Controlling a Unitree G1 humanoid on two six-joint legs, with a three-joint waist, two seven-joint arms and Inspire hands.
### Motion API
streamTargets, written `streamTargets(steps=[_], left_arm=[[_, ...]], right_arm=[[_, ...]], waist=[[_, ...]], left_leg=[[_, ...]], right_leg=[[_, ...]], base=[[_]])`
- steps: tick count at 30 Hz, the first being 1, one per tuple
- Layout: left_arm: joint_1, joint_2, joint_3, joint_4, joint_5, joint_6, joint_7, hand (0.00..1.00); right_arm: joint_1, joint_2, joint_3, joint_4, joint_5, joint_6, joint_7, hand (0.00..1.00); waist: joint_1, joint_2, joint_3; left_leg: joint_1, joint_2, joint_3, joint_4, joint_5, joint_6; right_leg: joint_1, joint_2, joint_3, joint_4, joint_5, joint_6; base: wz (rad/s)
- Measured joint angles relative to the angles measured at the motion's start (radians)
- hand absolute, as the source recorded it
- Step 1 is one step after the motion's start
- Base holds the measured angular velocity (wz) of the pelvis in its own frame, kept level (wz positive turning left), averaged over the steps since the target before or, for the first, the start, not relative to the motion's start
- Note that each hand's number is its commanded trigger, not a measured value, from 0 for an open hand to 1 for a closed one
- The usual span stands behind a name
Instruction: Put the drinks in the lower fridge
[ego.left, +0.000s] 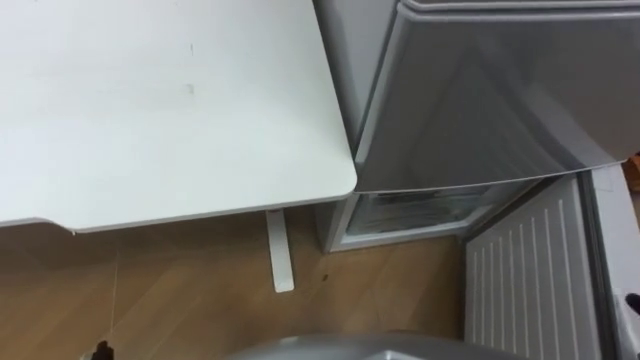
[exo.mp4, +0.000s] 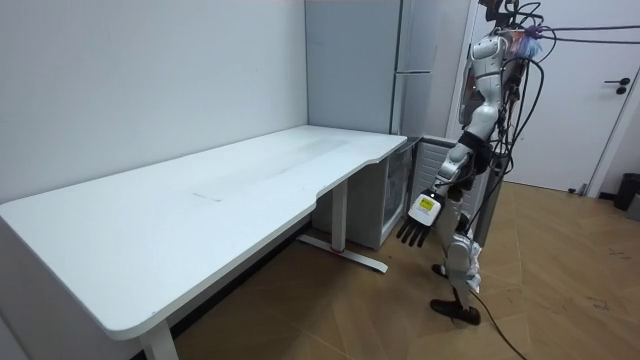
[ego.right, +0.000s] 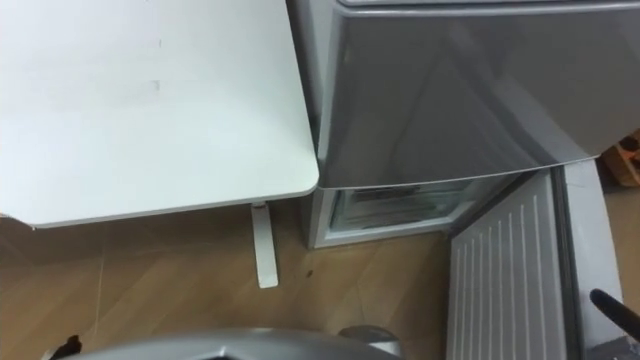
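Observation:
I stand in front of a grey fridge (ego.left: 500, 90) beside a white desk (ego.left: 150, 100). The fridge's upper door is shut. Its lower compartment (ego.left: 420, 210) stands open, with pale shelves inside. The lower door (ego.left: 530, 270) is swung out to my right, its white ribbed inner side facing left. In the room view my left hand (exo.mp4: 412, 228) hangs by my side near the desk's end, fingers straight and holding nothing. A dark bit of my right hand (ego.right: 612, 305) pokes in at the right edge, by the open door.
The desk's white leg and foot (ego.left: 279, 250) stand on the wooden floor just left of the fridge. The desk's rounded corner (ego.left: 345, 180) nearly touches the fridge's side. A white room door (exo.mp4: 600, 90) is behind me.

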Motion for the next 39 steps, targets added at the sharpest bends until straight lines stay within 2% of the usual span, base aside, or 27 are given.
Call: streamTargets(steps=[4,8,12,17,23,26,27,29,31,32,34,35,37,38,39], left_arm=[[-0.005,0.000,0.001,0.000,0.011,-0.001,-0.007,0.00],[-0.010,0.000,0.000,0.000,0.010,0.016,-0.027,0.00],[-0.019,-0.001,-0.007,0.008,0.008,0.020,-0.035,0.00],[-0.039,-0.001,-0.008,0.040,0.002,0.016,-0.049,0.00],[-0.062,-0.002,-0.029,0.067,-0.033,0.003,-0.066,0.00],[-0.074,0.004,-0.046,0.070,-0.033,-0.003,-0.067,0.00],[-0.079,0.006,-0.051,0.069,-0.033,-0.003,-0.069,0.00],[-0.087,0.010,-0.067,0.082,-0.033,-0.003,-0.074,0.00],[-0.095,0.014,-0.123,0.084,-0.036,-0.006,-0.088,0.00],[-0.101,0.010,-0.139,0.090,-0.037,-0.007,-0.088,0.00],[-0.110,0.017,-0.187,0.094,-0.052,-0.022,-0.089,0.00],[-0.111,0.024,-0.196,0.094,-0.052,-0.025,-0.088,0.00],[-0.129,0.063,-0.244,0.119,-0.047,-0.028,-0.084,0.00],[-0.147,0.069,-0.254,0.133,-0.042,-0.027,-0.083,0.00],[-0.160,0.077,-0.270,0.139,-0.039,-0.033,-0.077,0.00]], right_arm=[[0.004,-0.002,-0.002,0.043,0.035,0.001,0.059,0.00],[0.006,-0.002,0.003,0.047,0.086,0.023,0.123,0.00],[0.005,-0.002,0.050,0.051,0.092,0.034,0.219,0.00],[0.001,-0.002,0.089,0.051,0.066,0.037,0.341,0.00],[-0.017,-0.002,0.176,0.026,0.051,0.042,0.463,0.00],[-0.013,-0.002,0.253,-0.077,0.037,0.046,0.518,0.00],[-0.004,-0.002,0.287,-0.125,0.036,0.051,0.532,0.00],[0.031,-0.002,0.336,-0.240,0.028,0.083,0.548,0.00],[0.118,-0.003,0.410,-0.443,0.003,0.113,0.552,0.00],[0.139,-0.009,0.420,-0.495,-0.003,0.121,0.549,0.00],[0.204,-0.049,0.460,-0.620,-0.047,0.146,0.542,0.00],[0.219,-0.055,0.473,-0.668,-0.067,0.150,0.546,0.00],[0.215,-0.067,0.611,-0.930,-0.089,0.140,0.681,0.00],[0.215,-0.064,0.652,-0.990,-0.084,0.183,0.681,0.00],[0.240,-0.062,0.681,-0.992,-0.084,0.184,0.728,0.00]], waist=[[0.007,-0.013,0.0024],[0.008,-0.019,0.0002],[0.006,-0.022,-0.0005],[0.005,-0.019,-0.0006],[0.013,-0.008,0.0040],[0.018,-0.003,0.0068],[0.030,-0.007,0.0049],[0.034,-0.004,0.0074],[0.044,0.005,0.0071],[0.044,0.011,0.0078],[0.083,0.014,0.0089],[0.085,0.011,0.0102],[0.098,-0.008,0.0151],[0.103,-0.015,0.0157],[0.106,-0.031,0.0165]], left_leg=[[0.001,0.000,0.005,0.000,0.000,0.000],[0.001,0.001,0.012,0.000,0.000,0.000],[0.003,0.002,0.016,-0.003,0.000,0.000],[0.007,0.004,0.017,-0.004,0.000,0.000],[0.010,0.007,0.027,-0.003,0.000,0.000],[-0.005,0.008,0.032,-0.009,-0.001,-0.001],[-0.007,0.011,0.041,-0.009,0.000,-0.002],[-0.008,0.013,0.042,-0.006,0.002,-0.005],[-0.020,0.014,0.043,-0.006,0.003,-0.007],[-0.023,0.012,0.043,-0.006,0.004,-0.007],[-0.025,0.009,0.055,-0.001,0.006,-0.005],[-0.025,0.010,0.052,0.000,0.005,-0.005],[-0.025,0.017,0.050,0.004,0.005,-0.006],[-0.025,0.019,0.048,0.009,0.006,-0.008],[-0.025,0.026,0.046,0.011,0.002,-0.015]], right_leg=[[0.000,0.000,0.002,-0.002,0.000,0.000],[0.000,0.002,0.011,-0.006,0.001,0.000],[-0.001,0.006,0.023,-0.013,0.006,0.000],[0.000,0.009,0.027,-0.012,0.009,-0.003],[-0.003,0.012,0.029,-0.009,0.013,-0.006],[-0.026,0.013,0.030,0.006,0.014,-0.007],[-0.031,0.015,0.033,0.006,0.017,-0.011],[-0.033,0.016,0.031,0.004,0.020,-0.014],[-0.045,0.018,0.032,0.005,0.021,-0.016],[-0.048,0.017,0.037,0.006,0.022,-0.014],[-0.067,0.019,0.064,0.010,0.029,-0.013],[-0.070,0.021,0.069,0.012,0.031,-0.014],[-0.076,0.033,0.087,0.020,0.037,-0.023],[-0.071,0.034,0.084,0.018,0.040,-0.025],[-0.063,0.041,0.080,0.006,0.049,-0.027]], base=[[0.00],[-0.06],[-0.07],[-0.04],[-0.06],[-0.08],[-0.13],[-0.09],[-0.03],[-0.17],[-0.40],[-0.43],[-0.28],[0.00],[0.00]])
